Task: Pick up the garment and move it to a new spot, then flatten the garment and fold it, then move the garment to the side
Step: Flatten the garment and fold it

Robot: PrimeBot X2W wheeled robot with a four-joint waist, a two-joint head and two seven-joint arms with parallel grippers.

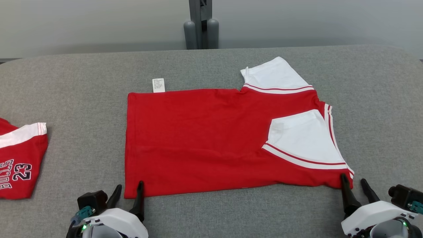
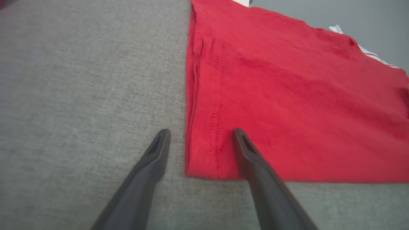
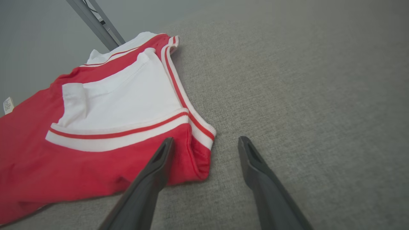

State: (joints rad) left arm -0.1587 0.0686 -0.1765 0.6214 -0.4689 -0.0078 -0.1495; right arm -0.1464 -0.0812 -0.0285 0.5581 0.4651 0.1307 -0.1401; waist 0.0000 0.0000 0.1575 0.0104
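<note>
A red garment (image 1: pixel 198 138) with white sleeves and striped trim lies flat on the grey table (image 1: pixel 82 92), one sleeve folded over its body at the right. My left gripper (image 1: pixel 129 187) is open at the near left corner, its jaws straddling the hem (image 2: pixel 204 153); one fingertip (image 2: pixel 239 135) lies over the red cloth, the other on the table. My right gripper (image 1: pixel 353 180) is open at the near right corner (image 3: pixel 198 159), one finger over the cloth and the other on bare table. Nothing is gripped.
A second red garment (image 1: pixel 19 162) with white trim and the number 23 lies at the table's left edge. A grey post (image 1: pixel 201 24) stands behind the far edge. A white care label (image 1: pixel 158 85) sticks out from the garment's far side.
</note>
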